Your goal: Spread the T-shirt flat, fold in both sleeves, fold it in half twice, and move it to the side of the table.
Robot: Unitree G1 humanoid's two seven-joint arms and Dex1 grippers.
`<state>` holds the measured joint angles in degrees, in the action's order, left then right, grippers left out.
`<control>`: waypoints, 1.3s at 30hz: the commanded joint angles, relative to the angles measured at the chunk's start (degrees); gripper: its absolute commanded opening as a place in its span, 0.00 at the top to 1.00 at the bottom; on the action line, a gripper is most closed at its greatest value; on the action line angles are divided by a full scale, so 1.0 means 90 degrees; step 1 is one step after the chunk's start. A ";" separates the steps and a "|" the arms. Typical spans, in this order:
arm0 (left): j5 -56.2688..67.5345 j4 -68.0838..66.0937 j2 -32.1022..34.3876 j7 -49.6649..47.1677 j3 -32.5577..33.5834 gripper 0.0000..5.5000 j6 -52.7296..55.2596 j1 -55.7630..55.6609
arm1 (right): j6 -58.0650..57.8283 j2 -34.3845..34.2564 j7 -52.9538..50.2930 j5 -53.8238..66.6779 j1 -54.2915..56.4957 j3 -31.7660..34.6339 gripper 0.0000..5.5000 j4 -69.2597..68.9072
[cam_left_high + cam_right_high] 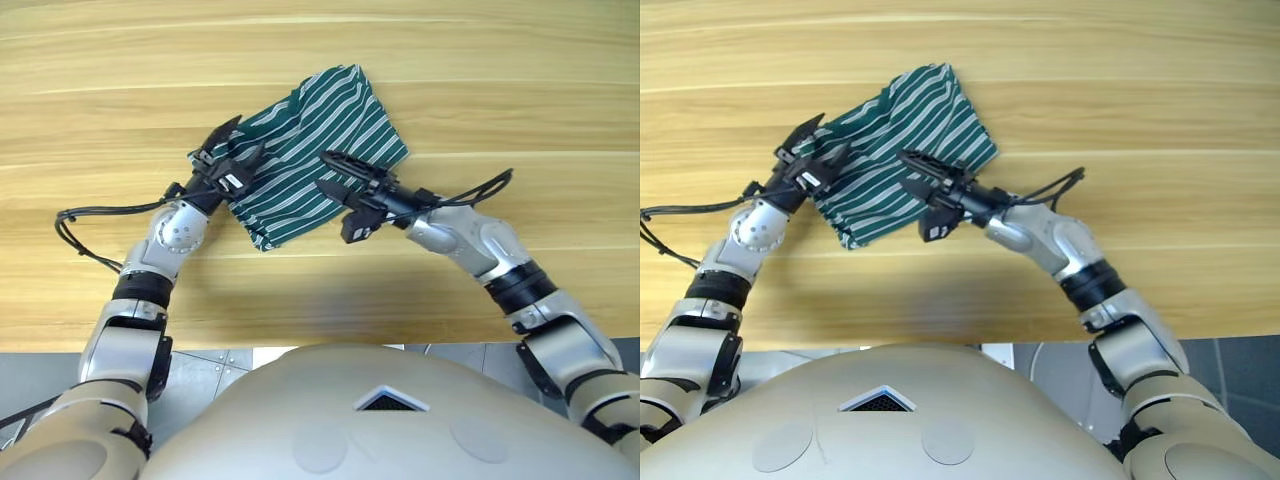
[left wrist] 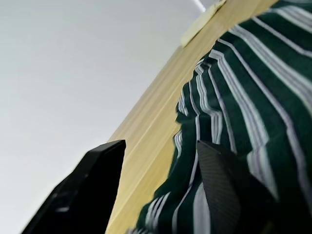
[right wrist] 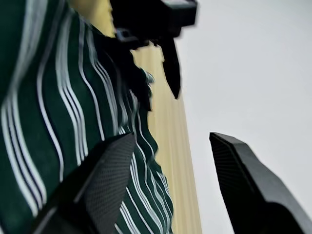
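**folded striped t-shirt on wooden table, both grippers at its near edges**

- table (image 1: 500, 80): light wood-grain top spanning the view.
- t-shirt (image 1: 320, 140): green with white stripes, folded into a compact rectangle. it lies at mid-table, set diagonally, with one corner pointing away from the robot.
- left gripper (image 1: 248, 135): at the shirt's left edge, released, fingers spread. one finger (image 2: 224, 180) rests against the cloth and the other stands off over bare wood.
- right gripper (image 1: 322, 170): over the shirt's near right part, released, fingers apart. one finger (image 3: 105, 180) lies on the striped cloth and the other is clear of it.
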<state>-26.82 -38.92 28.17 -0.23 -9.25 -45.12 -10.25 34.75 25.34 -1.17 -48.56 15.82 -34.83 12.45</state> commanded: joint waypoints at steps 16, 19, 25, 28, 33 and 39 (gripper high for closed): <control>0.0179 -0.0449 0.0092 -0.0962 0.0494 0.51 0.1654 0.0228 | 0.0078 -0.0604 -0.0553 -0.0562 0.0912 -0.0748 0.49 0.2471; 0.0188 -0.0627 0.0074 -0.0990 0.0454 0.51 0.1927 0.0257 | 0.0063 -0.0463 -0.0585 -0.0561 0.0876 -0.0689 0.49 0.2317; 0.0329 -0.0719 0.0097 -0.1124 0.0519 0.51 0.2027 0.0293 | 0.0024 -0.0071 -0.0526 -0.0501 0.0827 -0.0505 0.49 0.1792; 0.0700 -0.0362 -0.0002 -0.1040 0.0661 0.51 0.1716 0.0361 | 0.0190 -0.0088 -0.0755 -0.0323 0.0791 -0.0334 0.49 0.1367; 0.1244 -0.0176 0.0003 -0.1820 0.1498 0.51 0.1773 0.0146 | 0.0089 -0.0620 -0.0702 0.0355 0.0784 0.0109 0.49 0.0572; 0.1336 -0.0180 -0.0211 -0.2179 0.1698 0.51 0.1550 -0.0083 | -0.0050 -0.0655 -0.0190 -0.0534 0.0839 -0.0690 0.49 0.1260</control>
<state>-15.32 -40.47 26.90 -19.54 5.70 -31.00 -9.55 34.79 18.91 -4.45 -52.00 22.98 -39.97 22.86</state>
